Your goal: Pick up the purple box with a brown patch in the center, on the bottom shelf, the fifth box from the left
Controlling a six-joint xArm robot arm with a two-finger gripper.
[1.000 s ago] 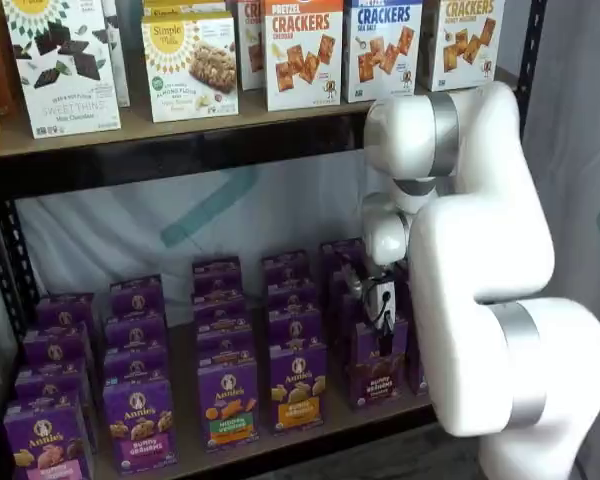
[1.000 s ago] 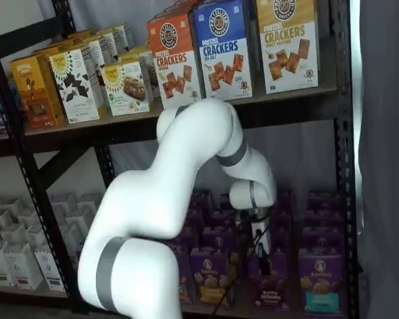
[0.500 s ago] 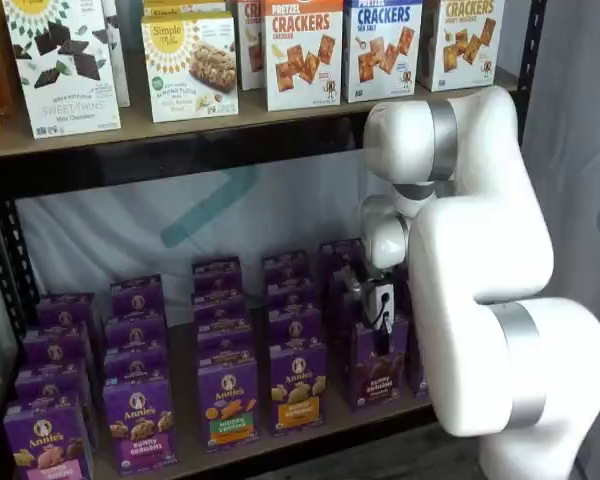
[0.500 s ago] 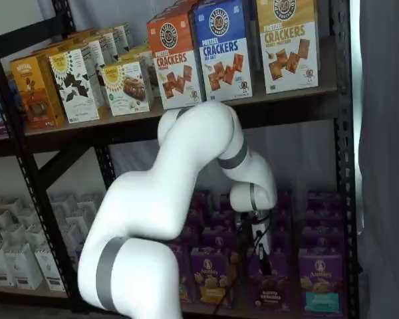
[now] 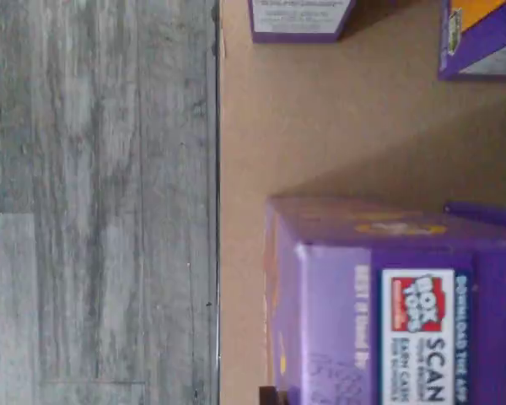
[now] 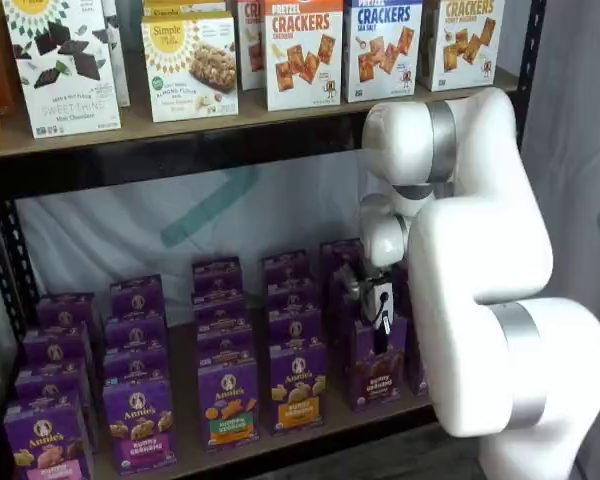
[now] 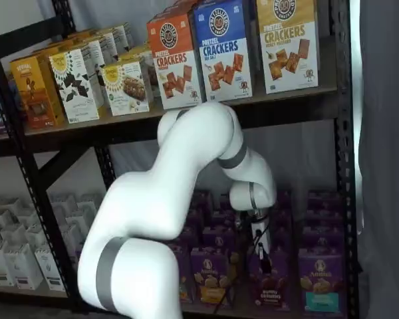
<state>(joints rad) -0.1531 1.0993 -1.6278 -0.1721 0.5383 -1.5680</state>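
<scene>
So the gripper (image 6: 380, 325) hangs right over the purple box (image 6: 378, 372), which stands upright at the front of the bottom shelf (image 6: 310, 432), directly below the fingers. Can't tell whether those fingers are gripping it or not. Wrist view shows the box's top (image 5: 388, 295) close up.

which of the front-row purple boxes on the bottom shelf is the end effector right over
The purple box with the dark brown band, directly under the end effector; its left neighbour has an orange-yellow band instead.
</scene>
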